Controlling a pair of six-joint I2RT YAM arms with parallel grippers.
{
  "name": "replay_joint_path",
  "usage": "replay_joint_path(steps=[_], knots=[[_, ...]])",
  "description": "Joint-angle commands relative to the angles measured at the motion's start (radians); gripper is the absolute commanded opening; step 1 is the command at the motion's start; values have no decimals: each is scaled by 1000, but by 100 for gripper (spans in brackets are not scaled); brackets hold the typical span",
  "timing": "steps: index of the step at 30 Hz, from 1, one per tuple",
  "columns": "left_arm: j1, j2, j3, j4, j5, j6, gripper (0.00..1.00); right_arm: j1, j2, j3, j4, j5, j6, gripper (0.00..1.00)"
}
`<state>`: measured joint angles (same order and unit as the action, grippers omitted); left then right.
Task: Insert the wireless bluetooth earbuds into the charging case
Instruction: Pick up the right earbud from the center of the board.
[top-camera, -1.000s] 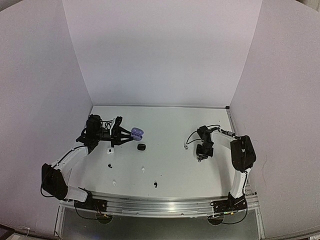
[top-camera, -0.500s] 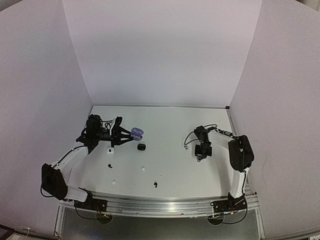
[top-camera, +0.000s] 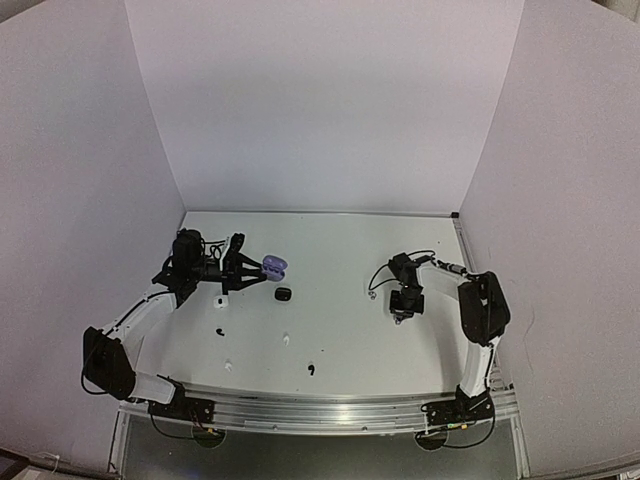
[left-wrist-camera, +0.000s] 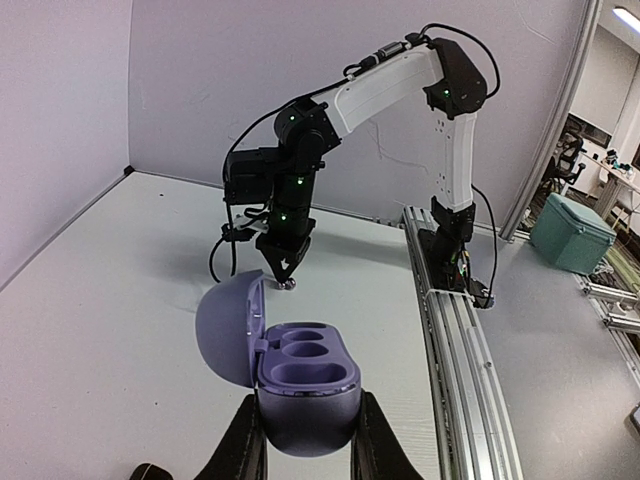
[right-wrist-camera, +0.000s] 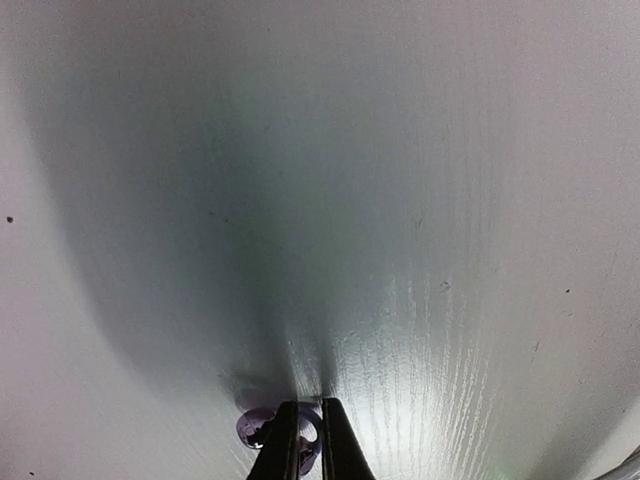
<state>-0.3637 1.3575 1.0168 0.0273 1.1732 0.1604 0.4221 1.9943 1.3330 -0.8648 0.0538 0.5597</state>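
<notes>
While the white bench (top-camera: 340, 235) carries everything, the left gripper (left-wrist-camera: 308, 440) hangs near its left edge, toward the far side. Its fingers are clamped on the sides of the purple charging case (left-wrist-camera: 305, 385), whose lid (left-wrist-camera: 228, 330) stands open and whose wells face up. Toward the right edge, the right gripper (right-wrist-camera: 305, 405) points straight down, fingers pinched almost together on 1 purple earbud (right-wrist-camera: 255, 428) at the bench surface. A white earbud (top-camera: 286, 339) and a black earbud (top-camera: 311, 370) lie loose toward the near edge.
</notes>
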Motion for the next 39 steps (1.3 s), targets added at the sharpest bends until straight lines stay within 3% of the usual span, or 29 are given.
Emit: replay_joint_path(steps=[1,17,32,39], knots=[[3,-21,-2,14,-7,17,0,8,-16,-71,21,-42,43,8],[3,-22,-2,7,-9,23,0,-26,-72,-74,35,-45,52,10],[5,-19,6,3,-15,29,0,-35,-6,-101,35,-42,33,6],[6,-18,10,-1,-17,30,0,-32,39,-165,49,-46,38,9]])
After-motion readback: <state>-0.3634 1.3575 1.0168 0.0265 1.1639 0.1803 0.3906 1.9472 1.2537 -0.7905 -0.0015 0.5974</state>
